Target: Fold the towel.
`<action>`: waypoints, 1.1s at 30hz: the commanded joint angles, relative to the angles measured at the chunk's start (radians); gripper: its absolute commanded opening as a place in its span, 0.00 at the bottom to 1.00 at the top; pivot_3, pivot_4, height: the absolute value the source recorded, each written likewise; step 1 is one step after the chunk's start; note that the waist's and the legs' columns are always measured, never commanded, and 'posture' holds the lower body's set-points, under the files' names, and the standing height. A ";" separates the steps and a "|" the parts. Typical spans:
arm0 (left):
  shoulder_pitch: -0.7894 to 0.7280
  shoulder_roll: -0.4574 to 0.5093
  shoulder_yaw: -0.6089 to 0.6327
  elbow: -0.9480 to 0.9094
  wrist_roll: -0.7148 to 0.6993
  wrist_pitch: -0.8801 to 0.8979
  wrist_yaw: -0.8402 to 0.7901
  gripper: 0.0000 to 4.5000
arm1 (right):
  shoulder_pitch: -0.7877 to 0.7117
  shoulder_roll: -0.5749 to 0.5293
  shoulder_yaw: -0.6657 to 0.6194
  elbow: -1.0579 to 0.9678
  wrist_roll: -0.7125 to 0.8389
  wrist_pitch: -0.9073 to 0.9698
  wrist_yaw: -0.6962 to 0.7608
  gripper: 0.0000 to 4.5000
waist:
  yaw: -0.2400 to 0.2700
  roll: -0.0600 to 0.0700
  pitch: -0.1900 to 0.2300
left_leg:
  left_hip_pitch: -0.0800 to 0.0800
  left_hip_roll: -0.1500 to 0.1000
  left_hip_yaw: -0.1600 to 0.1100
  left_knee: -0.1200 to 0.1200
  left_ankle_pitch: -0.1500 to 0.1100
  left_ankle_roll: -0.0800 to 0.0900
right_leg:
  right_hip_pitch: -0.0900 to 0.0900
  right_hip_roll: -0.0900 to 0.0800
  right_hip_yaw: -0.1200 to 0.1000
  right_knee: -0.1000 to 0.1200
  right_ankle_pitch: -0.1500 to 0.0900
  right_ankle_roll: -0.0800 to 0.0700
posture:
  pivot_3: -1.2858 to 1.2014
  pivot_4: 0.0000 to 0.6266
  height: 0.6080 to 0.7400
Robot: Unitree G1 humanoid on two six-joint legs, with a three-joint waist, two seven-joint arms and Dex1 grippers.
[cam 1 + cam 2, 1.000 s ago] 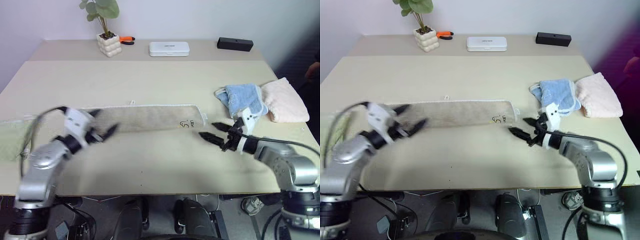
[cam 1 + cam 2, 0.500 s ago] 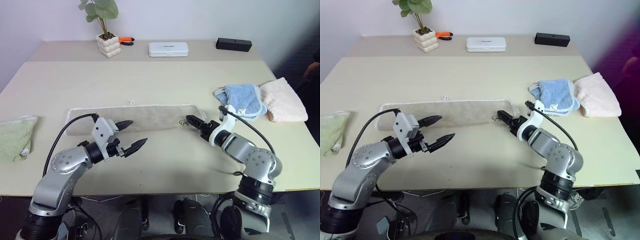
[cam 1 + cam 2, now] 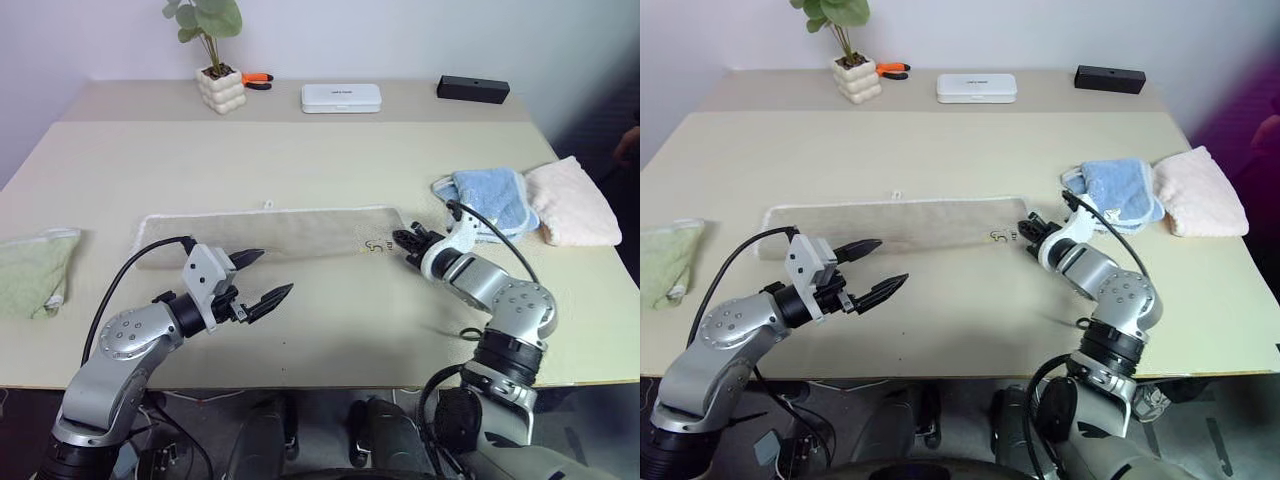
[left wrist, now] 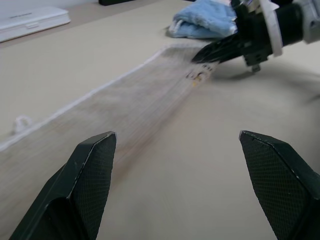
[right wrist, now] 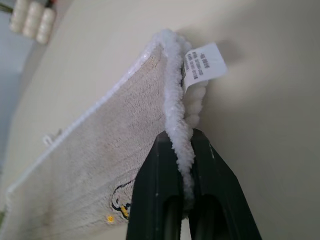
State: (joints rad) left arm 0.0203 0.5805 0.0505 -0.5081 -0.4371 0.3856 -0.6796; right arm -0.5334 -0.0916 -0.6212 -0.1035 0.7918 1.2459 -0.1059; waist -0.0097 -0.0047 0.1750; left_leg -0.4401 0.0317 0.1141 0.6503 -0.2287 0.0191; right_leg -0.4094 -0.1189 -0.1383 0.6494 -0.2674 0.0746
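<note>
While your right gripper [image 5: 182,150] pinches the towel [image 3: 270,232] edge beside its tag, the strip's long axis runs away leftward toward your wide-open left gripper [image 3: 262,278], which hangs just short of it.

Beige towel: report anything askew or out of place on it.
Nothing stands out. The towel lies flat as a long folded strip, edges fairly straight. Its end by the white tag is pinched in the right hand. The left hand hovers open beside it.
</note>
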 commanded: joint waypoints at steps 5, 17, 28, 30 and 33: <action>-0.034 -0.001 0.021 0.051 0.036 -0.051 0.005 0.89 | 0.020 -0.352 0.152 -0.182 0.004 -0.014 0.221 0.01 | -0.007 0.002 0.001 | -0.001 0.000 0.000 0.000 -0.003 0.005 | -0.001 0.000 0.000 0.000 0.000 0.000 | 0.52 0.24 1.00; -0.020 -0.016 0.015 0.042 0.059 -0.067 0.028 0.89 | -0.001 -0.455 0.845 -0.280 -0.301 -0.300 0.486 0.01 | 0.000 0.001 0.001 | -0.002 0.001 0.000 0.001 -0.003 0.006 | -0.002 0.000 -0.001 0.000 0.000 0.000 | 0.52 0.24 1.00; 0.032 -0.032 0.016 -0.012 0.068 -0.051 0.078 0.89 | -0.041 -0.355 0.947 -0.158 -0.457 -0.396 0.532 0.01 | -0.002 0.001 0.001 | -0.002 0.001 0.000 0.002 -0.002 0.003 | -0.002 0.000 -0.001 0.000 0.000 0.000 | 0.52 0.24 1.00; 0.033 -0.032 0.015 -0.013 0.069 -0.050 0.082 0.89 | -0.037 -0.340 0.922 -0.157 -0.446 -0.389 0.544 0.14 | -0.002 0.001 0.001 | -0.002 0.001 0.000 0.002 -0.002 0.003 | -0.002 0.000 -0.001 0.000 0.000 0.000 | 0.52 0.24 1.00; 0.032 -0.032 0.018 -0.009 0.068 -0.049 0.084 0.89 | -0.023 -0.340 0.887 -0.200 -0.431 -0.416 0.576 0.41 | -0.002 0.001 0.001 | -0.002 0.001 0.000 0.002 -0.002 0.004 | -0.002 0.000 -0.001 0.000 0.000 0.000 | 0.52 0.24 1.00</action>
State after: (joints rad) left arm 0.0477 0.5497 0.0535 -0.4825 -0.3698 0.3406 -0.6016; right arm -0.5571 -0.4303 0.3070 -0.2437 0.3486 0.8641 0.4499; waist -0.0118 -0.0035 0.1762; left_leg -0.4423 0.0326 0.1139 0.6520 -0.2314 0.0236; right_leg -0.4111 -0.1188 -0.1390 0.6493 -0.2675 0.0749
